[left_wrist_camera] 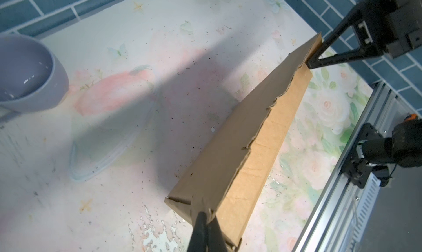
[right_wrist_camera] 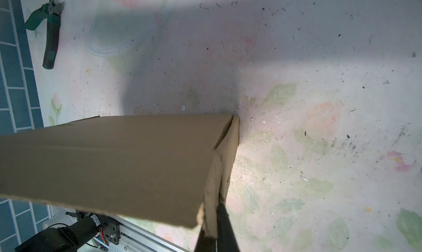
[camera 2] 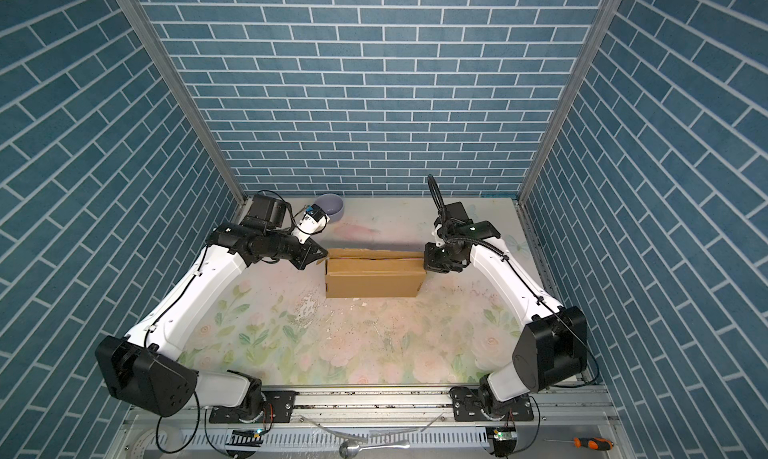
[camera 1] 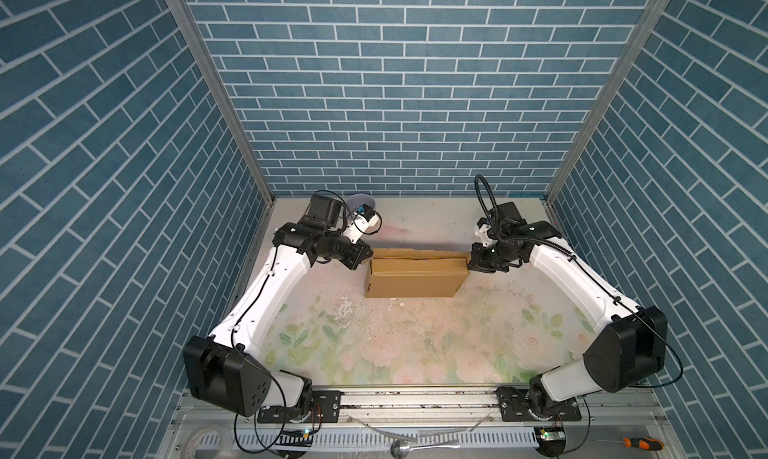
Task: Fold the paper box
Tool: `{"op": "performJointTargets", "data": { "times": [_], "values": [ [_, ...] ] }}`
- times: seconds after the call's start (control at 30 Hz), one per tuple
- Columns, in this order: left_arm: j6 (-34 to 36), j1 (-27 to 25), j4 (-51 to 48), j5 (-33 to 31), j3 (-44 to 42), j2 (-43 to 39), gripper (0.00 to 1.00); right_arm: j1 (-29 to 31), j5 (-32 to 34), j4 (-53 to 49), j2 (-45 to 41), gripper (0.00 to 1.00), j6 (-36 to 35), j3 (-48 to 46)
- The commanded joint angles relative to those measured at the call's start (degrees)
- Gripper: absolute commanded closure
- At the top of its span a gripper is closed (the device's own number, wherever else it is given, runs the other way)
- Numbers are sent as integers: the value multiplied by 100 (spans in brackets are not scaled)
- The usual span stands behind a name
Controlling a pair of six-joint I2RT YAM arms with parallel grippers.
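The box (camera 1: 415, 282) is at the far middle of the tabletop (camera 1: 415, 353), between the two arms. The left tool (camera 1: 365, 262) is closed tight on the flap at the box's left end. The right tool (camera 1: 472, 265) is closed tight on the corner at its right end. The back wall of the box stands higher and has a ragged top edge. The cup (camera 2: 332, 209) stands well apart in the far left corner, and cutters (right_wrist_camera: 49, 31) lie near a wall. In front of the box the tabletop runs wide to the rail (camera 1: 415, 398).
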Motion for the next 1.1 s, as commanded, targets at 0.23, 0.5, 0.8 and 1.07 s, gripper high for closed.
{"op": "performJointTargets", "data": {
  "times": [0.23, 0.5, 0.8, 1.07],
  "values": [
    [-2376, -133, 219, -682, -20, -211, 100, 398, 352, -231, -17, 100, 1143, -176],
    [-2846, -337, 1071, -1044, -696, -551, 100, 444, 207, 149, -164, 100, 1728, -438],
    [-3435, -340, 2795, -1634, -2268, -1197, 100, 484, 170, 233, -254, 100, 1886, -556],
    [-3890, -435, 3325, -1811, -2946, -1544, 100, 549, 187, 387, -272, 100, 2067, -672]
  ]
}}
